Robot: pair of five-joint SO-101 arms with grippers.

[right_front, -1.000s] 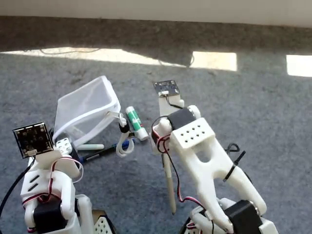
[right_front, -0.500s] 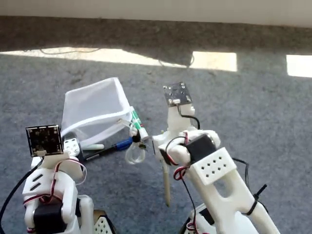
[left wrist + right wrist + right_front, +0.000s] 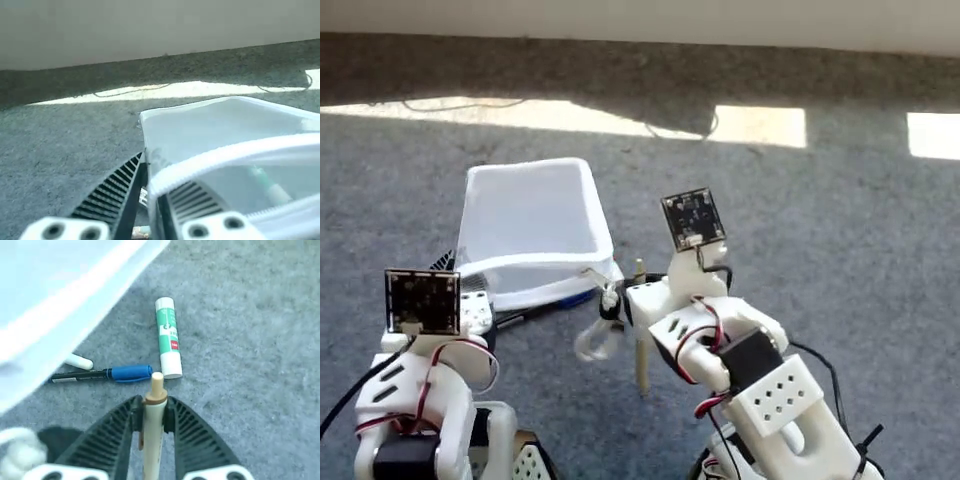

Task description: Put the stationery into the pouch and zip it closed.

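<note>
Left gripper clamped shut on zip edge of white mesh pouch; I see pouch held raised over grey carpet. Right gripper closed around cream pen, tip poking past its fingertips, near pouch rim. Green-and-white glue stick, blue-capped black marker and small white stick lie on carpet just ahead of right gripper, beside pouch.

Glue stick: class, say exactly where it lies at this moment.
In the right wrist view, the glue stick lies on the carpet beside the blue pen, just ahead of the cream pen in the right gripper, near the pouch.
</note>
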